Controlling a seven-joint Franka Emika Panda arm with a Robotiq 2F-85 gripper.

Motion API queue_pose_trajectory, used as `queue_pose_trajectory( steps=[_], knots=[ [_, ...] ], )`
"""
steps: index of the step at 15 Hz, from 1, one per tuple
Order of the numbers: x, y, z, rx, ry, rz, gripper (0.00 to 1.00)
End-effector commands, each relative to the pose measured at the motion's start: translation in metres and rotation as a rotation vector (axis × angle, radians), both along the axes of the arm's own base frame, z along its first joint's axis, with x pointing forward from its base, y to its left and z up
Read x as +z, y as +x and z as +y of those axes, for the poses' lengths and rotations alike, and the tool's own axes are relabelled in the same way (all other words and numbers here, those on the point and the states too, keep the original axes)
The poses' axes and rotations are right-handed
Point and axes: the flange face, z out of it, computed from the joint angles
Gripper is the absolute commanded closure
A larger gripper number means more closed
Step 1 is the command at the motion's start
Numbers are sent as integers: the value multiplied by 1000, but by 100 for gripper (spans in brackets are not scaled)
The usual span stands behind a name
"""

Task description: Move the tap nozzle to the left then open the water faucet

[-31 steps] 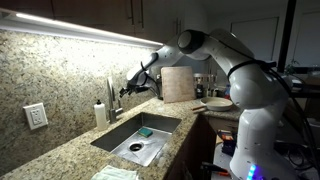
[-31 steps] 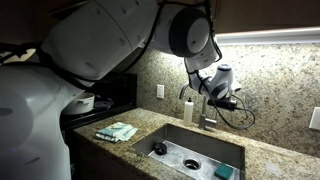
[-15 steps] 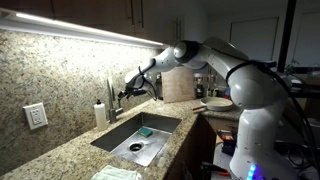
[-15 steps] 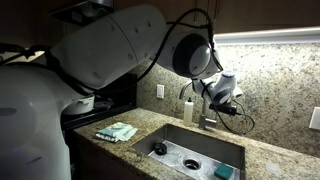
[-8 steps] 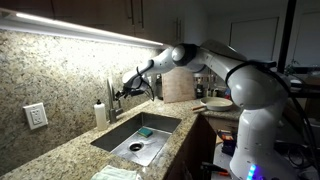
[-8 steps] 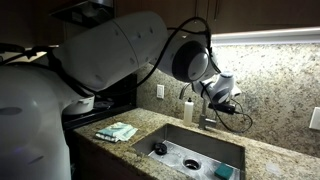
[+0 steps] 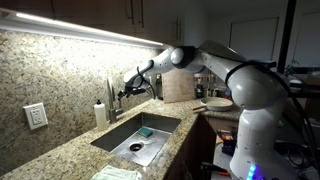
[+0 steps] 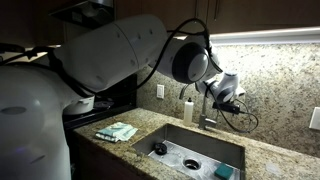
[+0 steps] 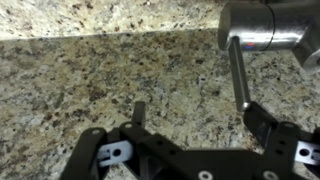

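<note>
The chrome water faucet (image 7: 111,97) stands behind the sink, next to the wall; it also shows in an exterior view (image 8: 209,118). Its tap nozzle (image 7: 110,84) rises as a thin arched spout. In the wrist view the faucet's shiny base (image 9: 265,25) is at the top right, and its thin handle lever (image 9: 238,70) runs down to my right finger. My gripper (image 9: 200,115) is open, with the lever just inside the right finger. The gripper (image 7: 123,94) is right beside the faucet in both exterior views (image 8: 222,99).
A white soap bottle (image 7: 100,112) stands next to the faucet and shows again (image 8: 187,108). The steel sink (image 7: 122,138) holds a blue sponge (image 7: 146,131). A wooden board (image 7: 178,84) leans on the wall. A folded cloth (image 8: 117,131) lies on the granite counter.
My gripper has moved in closer to the faucet over the last two seconds. It has hardly moved in the last half second.
</note>
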Motion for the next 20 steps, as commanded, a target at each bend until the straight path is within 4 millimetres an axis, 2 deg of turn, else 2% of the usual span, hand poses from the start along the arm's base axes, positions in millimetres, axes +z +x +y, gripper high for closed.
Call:
queue_pose_trajectory(
  steps=[1,4,5,9,10,12,14,15,20],
  knots=[
    [0,4,-8,0,3,18,0],
    [1,8,-4,6,18,-2,0],
    [7,10,3,22,42,-37,0],
    [44,22,51,129,127,-171,0],
    [48,21,56,133,134,-176,0],
    [42,18,48,116,156,-168,0],
    [46,18,48,101,167,-167,0],
    [42,16,40,72,151,-153,0],
    [50,11,14,-94,73,-151,0]
  ],
)
